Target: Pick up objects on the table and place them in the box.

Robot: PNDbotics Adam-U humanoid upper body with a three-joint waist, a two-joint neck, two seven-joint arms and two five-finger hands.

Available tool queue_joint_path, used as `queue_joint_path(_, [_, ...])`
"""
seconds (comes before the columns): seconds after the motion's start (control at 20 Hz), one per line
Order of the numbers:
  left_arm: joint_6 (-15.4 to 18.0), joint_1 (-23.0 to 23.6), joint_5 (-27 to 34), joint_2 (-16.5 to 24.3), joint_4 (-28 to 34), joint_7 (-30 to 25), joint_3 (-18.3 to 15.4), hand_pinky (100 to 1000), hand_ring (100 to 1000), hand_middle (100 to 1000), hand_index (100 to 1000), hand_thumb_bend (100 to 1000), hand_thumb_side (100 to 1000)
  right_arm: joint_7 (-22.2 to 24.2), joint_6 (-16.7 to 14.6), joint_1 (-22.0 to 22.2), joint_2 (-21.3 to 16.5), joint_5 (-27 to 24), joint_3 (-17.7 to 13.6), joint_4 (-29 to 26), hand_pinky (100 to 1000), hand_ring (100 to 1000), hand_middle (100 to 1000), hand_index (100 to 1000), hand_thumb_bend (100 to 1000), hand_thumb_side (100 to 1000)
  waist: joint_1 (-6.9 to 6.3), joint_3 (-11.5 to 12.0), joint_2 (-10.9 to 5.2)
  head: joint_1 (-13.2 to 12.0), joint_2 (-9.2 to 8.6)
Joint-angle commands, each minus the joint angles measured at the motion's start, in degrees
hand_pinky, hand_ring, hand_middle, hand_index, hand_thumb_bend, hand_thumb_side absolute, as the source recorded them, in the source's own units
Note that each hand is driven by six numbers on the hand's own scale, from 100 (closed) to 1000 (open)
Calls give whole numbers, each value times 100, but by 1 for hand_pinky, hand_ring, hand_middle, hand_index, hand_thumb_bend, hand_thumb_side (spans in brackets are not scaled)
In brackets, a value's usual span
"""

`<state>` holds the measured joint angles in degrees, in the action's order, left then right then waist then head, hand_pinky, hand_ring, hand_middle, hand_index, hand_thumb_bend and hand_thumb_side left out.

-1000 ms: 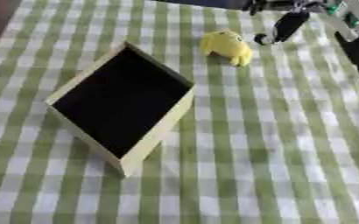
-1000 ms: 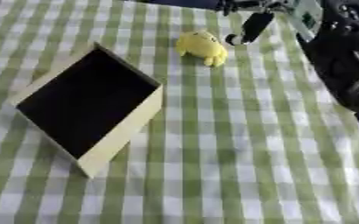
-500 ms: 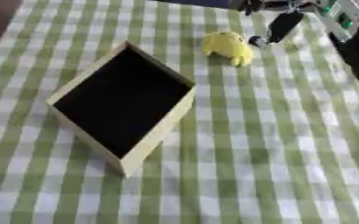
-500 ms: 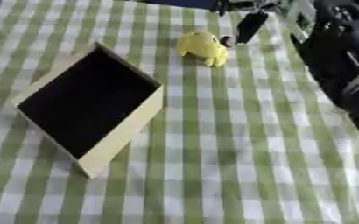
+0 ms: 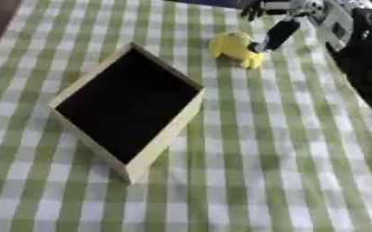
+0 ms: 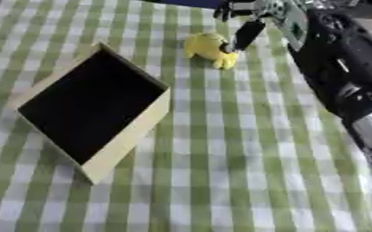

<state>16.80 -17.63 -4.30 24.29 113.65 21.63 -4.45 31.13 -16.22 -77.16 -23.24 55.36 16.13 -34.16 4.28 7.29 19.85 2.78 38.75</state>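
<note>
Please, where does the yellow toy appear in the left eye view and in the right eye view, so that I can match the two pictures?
Left eye view: the yellow toy lies near the top, right of centre, beside a finger of the right hand.
Right eye view: the same toy lies near the top, about at the centre.
Shared landmark: the box with the dark inside, lower left of the toy in both views.

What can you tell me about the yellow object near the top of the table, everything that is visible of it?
The yellow object is small, rounded and lumpy, perhaps a soft toy; its exact shape cannot be made out. It lies on the green-and-white checked tablecloth near the far edge, to the right of the open box and apart from it, so not yet inside. The right hand reaches down beside it, one dark finger at its right side, seemingly touching; it is not lifted.
</note>
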Motion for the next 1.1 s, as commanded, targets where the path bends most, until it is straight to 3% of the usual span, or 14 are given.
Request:
queue_joint_path(0.05, [-4,-51,15,50,94,-26,-9,552,619,678,819,419,593,-131,44,-154,-14,198,-125,76,875,908,831,964,320,358,-26,22,-92,40,-56])
queue_joint_path(0.4, [-26,-58,22,18,94,-36,-5,550,618,677,819,417,597,-156,8,-120,98,389,-259,341,865,900,801,941,280,382,-13,67,-54,61,-43])
queue_joint_path(0.65, [-38,-55,20,17,94,-47,-7,548,615,676,818,412,598,-274,-117,-113,61,209,-224,205,815,821,595,774,208,386,-17,59,-49,35,-12])
queue_joint_path(0.95, [-59,-65,29,15,94,-81,1,546,614,676,818,407,600,-441,-45,-127,6,-77,-120,-9,769,756,504,691,100,273,-14,39,-69,10,-19])
queue_joint_path(1.1, [-64,-68,32,14,94,-92,-2,545,612,673,816,394,594,-456,115,-131,16,-275,-148,17,740,727,478,671,100,120,-10,46,-79,12,-23])
